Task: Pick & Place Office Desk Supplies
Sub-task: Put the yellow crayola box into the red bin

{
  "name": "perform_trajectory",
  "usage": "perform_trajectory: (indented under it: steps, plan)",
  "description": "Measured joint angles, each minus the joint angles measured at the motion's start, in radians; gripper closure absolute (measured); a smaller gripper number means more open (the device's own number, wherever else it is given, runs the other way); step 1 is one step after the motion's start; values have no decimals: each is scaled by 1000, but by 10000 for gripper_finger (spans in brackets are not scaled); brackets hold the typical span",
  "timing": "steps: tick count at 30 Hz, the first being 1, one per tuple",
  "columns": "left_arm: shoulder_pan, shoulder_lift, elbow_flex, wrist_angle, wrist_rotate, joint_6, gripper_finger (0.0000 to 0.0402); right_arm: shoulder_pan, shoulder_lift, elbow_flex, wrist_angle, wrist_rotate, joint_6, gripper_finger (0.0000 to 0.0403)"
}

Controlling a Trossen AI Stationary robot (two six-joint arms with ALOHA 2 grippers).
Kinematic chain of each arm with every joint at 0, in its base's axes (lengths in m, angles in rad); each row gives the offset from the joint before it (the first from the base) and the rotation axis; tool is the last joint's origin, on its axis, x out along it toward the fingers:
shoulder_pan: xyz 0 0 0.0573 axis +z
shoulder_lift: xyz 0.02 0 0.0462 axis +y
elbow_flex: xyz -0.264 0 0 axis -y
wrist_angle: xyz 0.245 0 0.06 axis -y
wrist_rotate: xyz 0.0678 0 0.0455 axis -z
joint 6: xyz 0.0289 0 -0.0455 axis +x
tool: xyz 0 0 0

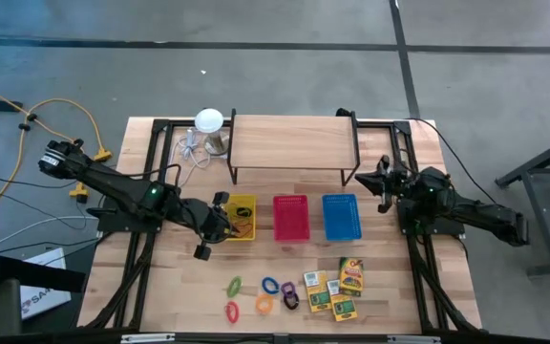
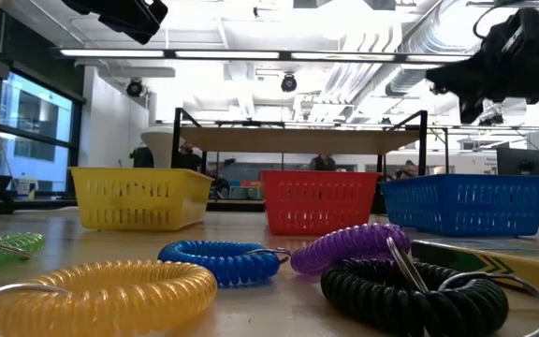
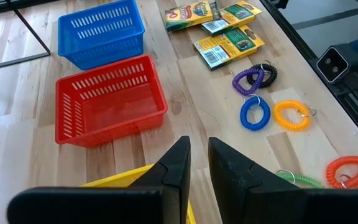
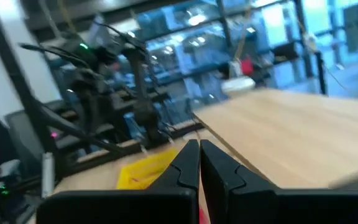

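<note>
Wooden table (image 1: 390, 296) on grey floor (image 1: 275, 76)

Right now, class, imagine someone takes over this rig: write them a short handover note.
Left gripper: over the yellow basket, jaws slightly apart, nothing seen held.
Right gripper: moving beside the blue basket, jaws shut, empty.
Red basket and blue basket look empty; the yellow one has something in it.
Left to do: coil rings and crayon boxes lie on the table's front edge.
</note>
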Motion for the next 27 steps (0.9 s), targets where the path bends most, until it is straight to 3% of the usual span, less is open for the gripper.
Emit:
perform_trajectory:
  steps: [16, 27]
  plan:
    - [0, 0, 0, 0, 0, 0, 347, 0, 0, 32, 99, -12, 17, 401]
    - [0, 0, 0, 0, 0, 0, 347, 0, 50, 153, -16, -14, -26, 401]
